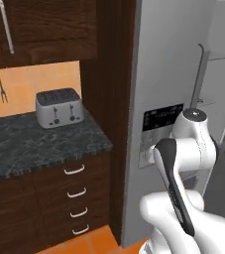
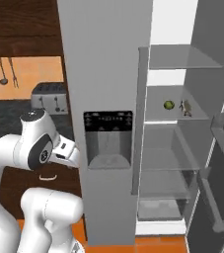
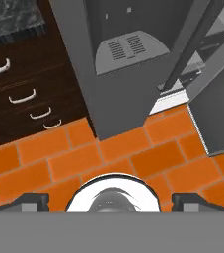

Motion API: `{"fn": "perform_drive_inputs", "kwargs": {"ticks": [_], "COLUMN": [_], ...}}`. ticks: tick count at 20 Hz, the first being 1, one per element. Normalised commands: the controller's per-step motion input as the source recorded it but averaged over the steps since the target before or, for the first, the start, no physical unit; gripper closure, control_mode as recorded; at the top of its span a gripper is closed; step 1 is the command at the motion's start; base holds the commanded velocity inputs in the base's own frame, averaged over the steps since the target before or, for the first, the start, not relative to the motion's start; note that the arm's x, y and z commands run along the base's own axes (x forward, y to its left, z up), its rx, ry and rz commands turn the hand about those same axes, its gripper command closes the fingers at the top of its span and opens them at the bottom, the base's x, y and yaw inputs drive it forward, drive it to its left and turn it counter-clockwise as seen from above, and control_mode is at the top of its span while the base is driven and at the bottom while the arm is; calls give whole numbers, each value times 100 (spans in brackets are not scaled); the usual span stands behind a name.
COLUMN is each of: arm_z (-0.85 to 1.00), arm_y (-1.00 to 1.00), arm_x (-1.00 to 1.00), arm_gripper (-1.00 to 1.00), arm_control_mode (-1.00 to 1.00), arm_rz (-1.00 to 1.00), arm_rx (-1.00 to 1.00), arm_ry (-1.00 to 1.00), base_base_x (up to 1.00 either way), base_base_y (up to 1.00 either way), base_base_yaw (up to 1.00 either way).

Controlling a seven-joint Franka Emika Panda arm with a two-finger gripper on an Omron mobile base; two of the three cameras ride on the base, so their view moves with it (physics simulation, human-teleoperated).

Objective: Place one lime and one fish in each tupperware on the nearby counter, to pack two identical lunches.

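On a middle shelf of the open fridge lie one lime (image 2: 168,105) and, just right of it, one small grey-brown fish (image 2: 185,107). The second lime, the second fish and both tupperware are out of view. The dark speckled counter (image 1: 25,144) runs left of the fridge over brown drawers (image 1: 74,193). My gripper (image 3: 111,201) points down at the orange tiled floor, well away from the shelf. It is open, its fingertips (image 3: 33,200) spread wide with nothing between them.
A silver toaster (image 1: 58,107) stands at the back of the counter. The grey fridge's closed left door with a dispenser panel (image 2: 107,138) is straight ahead, and its right door (image 2: 217,163) hangs open. A dark wooden panel (image 1: 109,99) separates counter and fridge.
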Motion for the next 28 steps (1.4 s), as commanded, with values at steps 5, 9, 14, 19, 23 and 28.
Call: {"fn": "perform_drive_inputs", "kwargs": {"ticks": [5,9,14,19,23,28], "arm_z": [0,0,0,0,0,0], "arm_y": [0,0,0,0,0,0], "arm_x": [0,0,0,0,0,0], "arm_gripper": [-100,-100,-100,-100,-100,-100], "arm_control_mode": [100,100,100,100,100,100], "arm_rz": [0,0,0,0,0,0], "arm_rx": [0,0,0,0,0,0], "arm_ry": [0,0,0,0,0,0], "base_base_x": [-6,-23,-3,1,15,60], "base_base_y": [-95,-68,-60,-36,-37,-45], "base_base_yaw": [37,30,13,-36,-38,-10]}}
